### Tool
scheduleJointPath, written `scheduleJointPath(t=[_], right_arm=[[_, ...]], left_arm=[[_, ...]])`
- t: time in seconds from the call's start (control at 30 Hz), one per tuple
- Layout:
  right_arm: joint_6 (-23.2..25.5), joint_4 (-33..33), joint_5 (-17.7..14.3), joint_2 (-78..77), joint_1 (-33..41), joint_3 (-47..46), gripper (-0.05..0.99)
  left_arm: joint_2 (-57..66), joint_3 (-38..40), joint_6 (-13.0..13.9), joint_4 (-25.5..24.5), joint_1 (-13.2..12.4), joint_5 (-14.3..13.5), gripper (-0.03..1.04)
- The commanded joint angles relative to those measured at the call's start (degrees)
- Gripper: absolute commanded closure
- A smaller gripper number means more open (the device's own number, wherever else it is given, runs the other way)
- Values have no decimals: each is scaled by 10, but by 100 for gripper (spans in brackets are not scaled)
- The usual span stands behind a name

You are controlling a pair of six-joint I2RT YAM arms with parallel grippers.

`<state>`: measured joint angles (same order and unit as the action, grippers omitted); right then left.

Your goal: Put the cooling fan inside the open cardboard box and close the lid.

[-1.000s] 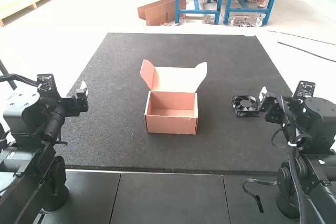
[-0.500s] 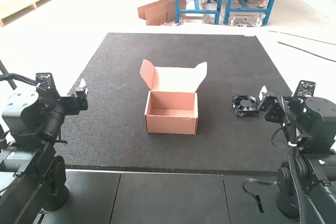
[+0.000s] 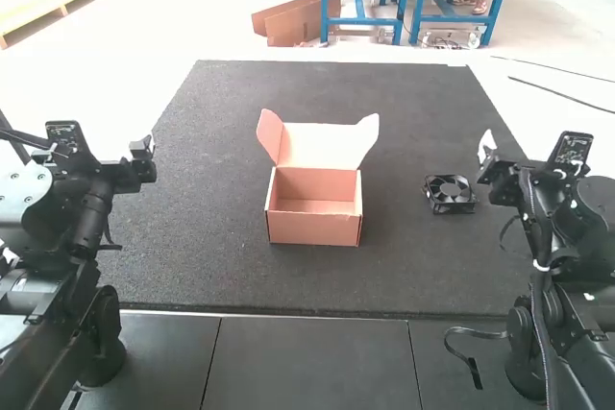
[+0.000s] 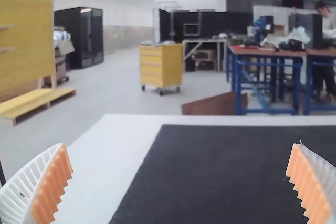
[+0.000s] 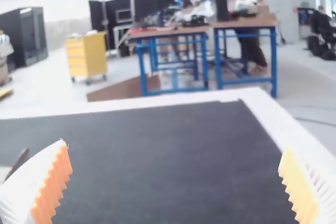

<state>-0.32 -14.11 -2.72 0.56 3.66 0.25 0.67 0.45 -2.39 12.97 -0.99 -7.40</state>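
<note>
An open pink-brown cardboard box [image 3: 314, 205] stands in the middle of the black mat [image 3: 221, 199], its lid and side flaps raised at the back. A small black cooling fan [image 3: 450, 192] lies flat on the mat to the box's right. My right gripper [image 3: 486, 155] hovers just right of and above the fan, open and holding nothing; its white ribbed fingers [image 5: 44, 187] with orange pads are spread wide. My left gripper [image 3: 144, 156] is raised over the mat's left edge, far from the box, also open, its fingers [image 4: 42, 190] wide apart.
The mat [image 4: 226, 177] covers most of the table, with white table surface [image 3: 115, 84] around it. Flattened cardboard [image 3: 293, 16] lies beyond the table. The mat around the box is free.
Both grippers have risen and tilted upward from their lower pose. The right one lifted away from beside the fan. Box and fan have not moved.
</note>
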Motion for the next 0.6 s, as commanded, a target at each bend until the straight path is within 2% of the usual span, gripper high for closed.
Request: scheduleJointPath(t=[0.0,0.1,0.3,0.47,0.57], right_arm=[[-23,-8,14,-1,-6,26,2],[-26,-8,13,17,-6,46,2],[-25,0,-4,101,-6,125,2],[-24,40,-22,179,-6,209,3],[-22,82,-38,233,-6,271,2]], left_arm=[[-1,36,13,3,5,15,4],[19,61,21,0,5,19,4],[101,139,20,-4,5,19,4],[171,212,20,-20,5,12,4],[213,264,18,-53,5,12,4]])
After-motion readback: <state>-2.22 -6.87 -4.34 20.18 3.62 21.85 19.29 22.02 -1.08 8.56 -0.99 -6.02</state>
